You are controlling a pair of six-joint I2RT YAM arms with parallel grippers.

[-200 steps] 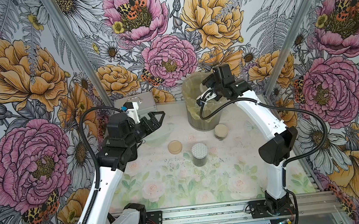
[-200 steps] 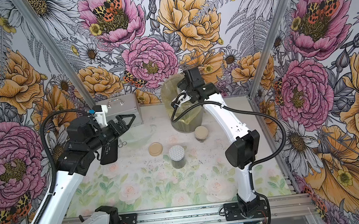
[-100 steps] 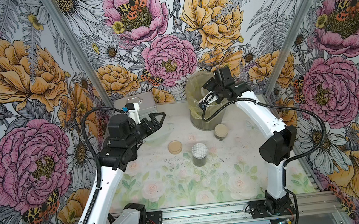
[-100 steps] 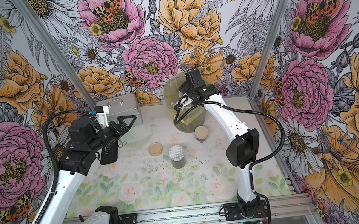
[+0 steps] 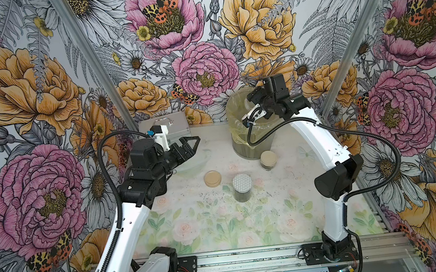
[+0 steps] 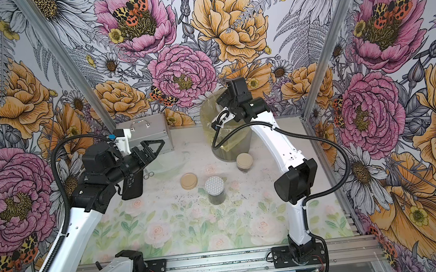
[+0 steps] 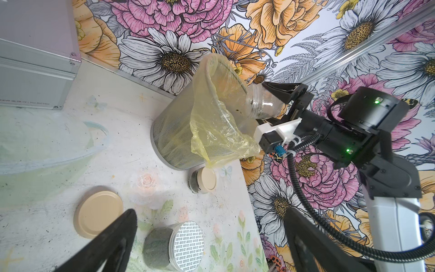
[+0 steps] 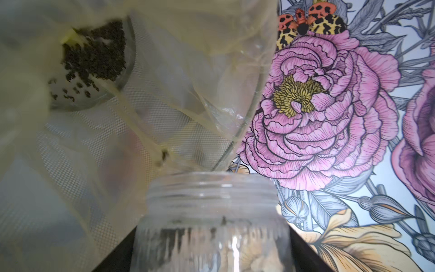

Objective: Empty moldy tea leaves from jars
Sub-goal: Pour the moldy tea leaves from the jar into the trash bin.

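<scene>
My right gripper (image 7: 270,104) is shut on an open clear jar (image 7: 261,103), held tilted with its mouth at the bin's rim (image 5: 235,97). In the right wrist view this jar (image 8: 211,223) holds only a few dark bits, and tea leaves (image 8: 94,51) lie in the bottom of the yellow bag. A jar with a silver dotted lid (image 5: 242,187) (image 6: 215,190), full of dark tea, stands mid-table. A tan-lidded jar (image 5: 268,159) (image 6: 244,162) stands by the bin. My left gripper (image 5: 191,144) (image 7: 211,216) hovers open at the left, holding nothing.
A loose tan lid (image 5: 212,178) (image 7: 98,213) lies left of the dotted-lid jar. A clear bowl (image 5: 195,163) sits under the left gripper. A silver metal case (image 5: 172,124) stands at the back left. Dark crumbs are scattered on the floral mat (image 5: 214,224).
The right wrist has shifted slightly over the bin with the jar in it. The left arm has barely moved and stays open.
</scene>
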